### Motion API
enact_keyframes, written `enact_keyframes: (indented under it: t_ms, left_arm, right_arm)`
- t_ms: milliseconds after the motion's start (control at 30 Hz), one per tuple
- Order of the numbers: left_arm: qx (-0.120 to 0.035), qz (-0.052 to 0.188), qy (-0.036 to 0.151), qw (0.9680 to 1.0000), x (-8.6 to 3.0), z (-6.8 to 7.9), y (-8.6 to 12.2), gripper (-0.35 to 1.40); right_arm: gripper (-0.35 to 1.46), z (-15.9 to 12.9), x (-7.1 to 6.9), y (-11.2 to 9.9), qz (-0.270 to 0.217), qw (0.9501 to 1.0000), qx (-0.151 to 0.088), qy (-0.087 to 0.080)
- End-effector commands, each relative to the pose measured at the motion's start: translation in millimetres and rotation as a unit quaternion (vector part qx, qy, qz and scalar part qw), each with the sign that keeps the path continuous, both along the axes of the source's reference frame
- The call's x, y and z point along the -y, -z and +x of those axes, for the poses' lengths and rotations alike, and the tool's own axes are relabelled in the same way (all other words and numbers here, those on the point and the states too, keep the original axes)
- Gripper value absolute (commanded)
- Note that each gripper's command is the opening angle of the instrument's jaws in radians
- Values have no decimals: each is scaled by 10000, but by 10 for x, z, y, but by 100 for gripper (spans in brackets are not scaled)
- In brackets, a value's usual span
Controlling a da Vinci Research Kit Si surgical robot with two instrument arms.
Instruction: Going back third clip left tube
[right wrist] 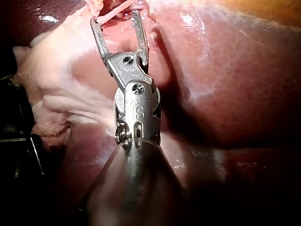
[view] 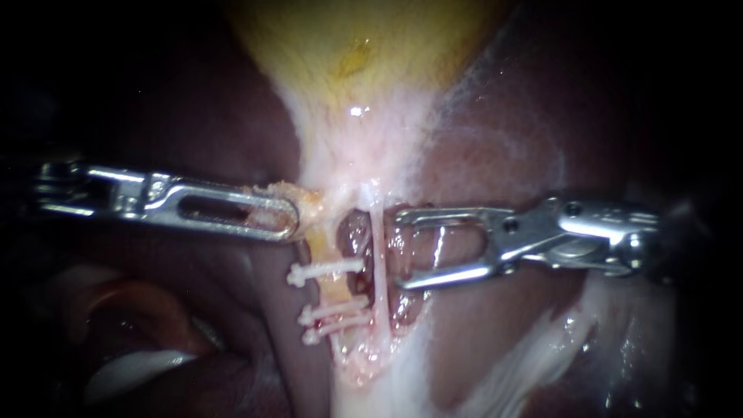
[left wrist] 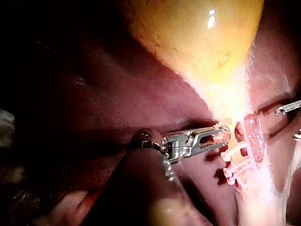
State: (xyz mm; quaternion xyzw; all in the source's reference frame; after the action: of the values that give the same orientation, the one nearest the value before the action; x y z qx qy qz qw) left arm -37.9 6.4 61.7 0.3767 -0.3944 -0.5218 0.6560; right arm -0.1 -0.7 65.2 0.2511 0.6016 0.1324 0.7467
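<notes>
Crossing the left tube (view: 334,292) are three white clips: an upper clip (view: 326,272) set apart, then a middle clip (view: 334,312) and a lowest clip (view: 331,331) nearly touching each other. Which one went on third cannot be told.

- Left tube: yellowish, running down from the foot of the gallbladder (view: 364,46). Judged soft, wet, slippery and easily torn. The clips look small, light and stiff, and a knock could shift them. If hold is needed, take the loose tissue above the upper clip, never the clipped stretch.
- Right tube (view: 378,255): a thin pale strand just beside the left tube, bare of clips and likely more fragile.
- Right instrument (view: 400,249): claw spread wide and empty, its tips just beside the right tube on the side away from the clips, touching none of them. The withdrawal path should run straight along its own shaft, clear of that strand.
- Left instrument (view: 292,220): claw pressed together, pinching yellowish tissue (view: 311,205) at the gallbladder's foot, above the upper clip.
- Liver (view: 503,139): dark red, glistening, surrounding everything.
</notes>
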Motion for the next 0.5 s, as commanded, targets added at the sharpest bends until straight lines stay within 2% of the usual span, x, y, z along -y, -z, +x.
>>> enact_keyframes:
  t_ms: [33, 133, 267, 500]
  left_arm:
    - [3, 1, -2, 10000, 0, 0, 0, -35]
    - [3, 1, -2, 10000, 0, 0, 0, -35]
    - [1, 1, 0, 10000, -1, -1, -1, -35]
    - [-24, -34, 30, 10000, -2, -16, -19, -35]
  right_arm:
    - [50, -4, -3, 2, -8, 10000, 8, -16]
    - [50, -11, -9, 9, -35, 10000, 6, -21]
    - [50, -13, -9, 13, -52, 10000, -6, -8]
    - [50, -13, -8, 14, -52, 10000, -8, -6]
